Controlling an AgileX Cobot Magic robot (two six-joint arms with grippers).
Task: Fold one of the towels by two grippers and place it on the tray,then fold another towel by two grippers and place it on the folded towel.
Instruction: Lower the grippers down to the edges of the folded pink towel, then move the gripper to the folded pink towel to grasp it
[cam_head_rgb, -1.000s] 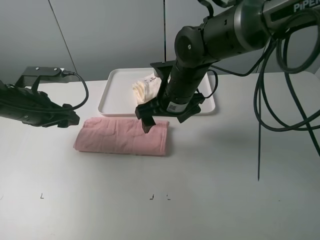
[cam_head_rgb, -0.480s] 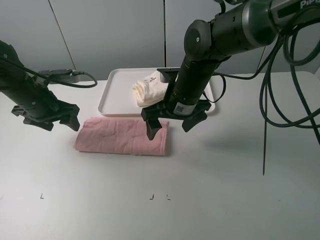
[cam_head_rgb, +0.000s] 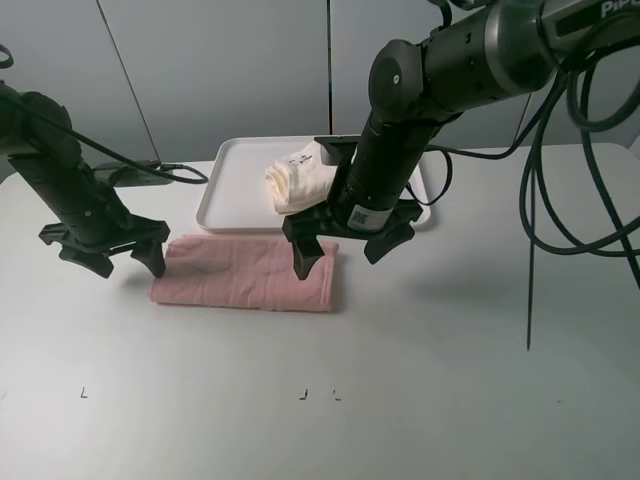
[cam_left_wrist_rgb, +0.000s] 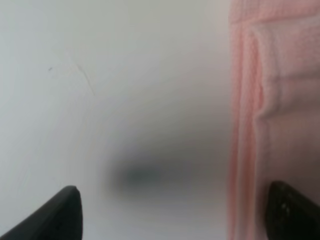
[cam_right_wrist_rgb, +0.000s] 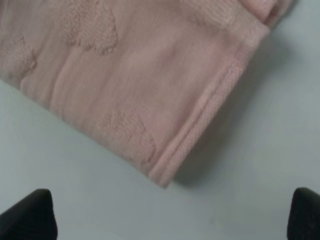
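You held both tools spread, pinching nothing: left gripper (cam_head_rgb: 128, 262) straddled the left edge of the pink towel (cam_head_rgb: 240, 275), right gripper (cam_head_rgb: 338, 258) over its right end.

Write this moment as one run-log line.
left gripper: open, at left end of pink towel; right gripper: open, over right end; cream towel: on tray

Bare table (cam_head_rgb: 450, 380) lies open before the pink towel (cam_head_rgb: 235, 275); the tray (cam_head_rgb: 222, 203) blocks behind, and the left gripper (cam_head_rgb: 128, 265) and right gripper (cam_head_rgb: 338, 262) crowd its ends.
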